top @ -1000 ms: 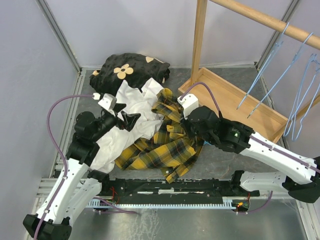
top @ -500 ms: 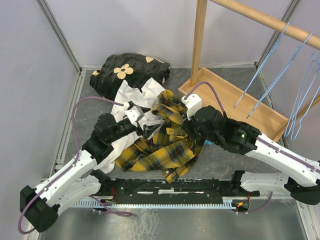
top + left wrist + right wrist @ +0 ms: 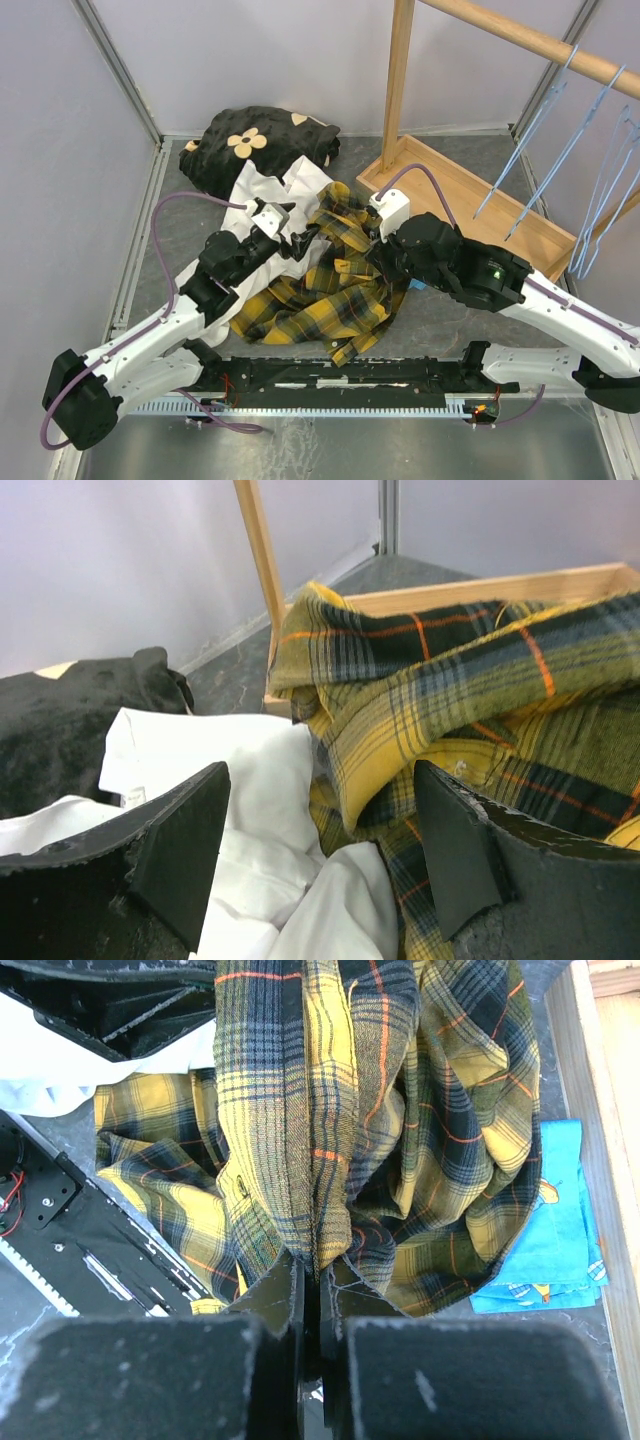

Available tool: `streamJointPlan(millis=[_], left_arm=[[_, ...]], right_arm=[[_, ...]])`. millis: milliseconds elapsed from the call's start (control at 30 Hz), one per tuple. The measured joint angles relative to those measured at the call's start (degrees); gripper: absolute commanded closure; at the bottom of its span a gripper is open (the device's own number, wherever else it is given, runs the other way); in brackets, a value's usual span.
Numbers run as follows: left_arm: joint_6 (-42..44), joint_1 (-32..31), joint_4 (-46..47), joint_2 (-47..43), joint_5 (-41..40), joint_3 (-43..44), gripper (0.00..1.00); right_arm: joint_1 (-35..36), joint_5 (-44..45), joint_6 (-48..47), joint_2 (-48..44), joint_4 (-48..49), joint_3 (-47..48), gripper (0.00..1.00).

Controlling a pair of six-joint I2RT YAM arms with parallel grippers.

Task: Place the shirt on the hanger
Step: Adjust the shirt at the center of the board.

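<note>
- shirt (image 3: 330,290) crumpled on counter (image 3: 180,200), left of the rail (image 3: 520,40); not on a hanger.
- right pincer (image 3: 318,1285) pinching a shirt fold; left pincer (image 3: 320,845) spread, empty, farther left of rail.
- hanger (image 3: 530,140) hangs on rail, untouched; lifting and threading all left.

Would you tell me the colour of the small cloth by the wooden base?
The small cloth is bright blue, tiny prints; right wrist view.

The left gripper (image 3: 300,241) and right gripper (image 3: 374,252) meet at a yellow-and-black plaid shirt (image 3: 325,300) heaped on the desk (image 3: 440,325); pale-blue wire hangers (image 3: 540,115) hang from a wooden rail (image 3: 520,36).
</note>
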Motion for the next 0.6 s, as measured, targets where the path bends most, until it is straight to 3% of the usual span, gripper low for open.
streamJointPlan(millis=[367, 600], left_arm=[[-4.33, 0.00, 7.28, 0.61, -1.44, -2.78, 0.26], [-7.19, 0.00, 10.27, 2.25, -2.51, -3.65, 0.40]], right_arm=[[0.00, -2.73, 0.42, -0.04, -0.24, 0.00, 1.00], [0.00, -5.35, 1.75, -0.55, 0.52, 0.44, 1.00]])
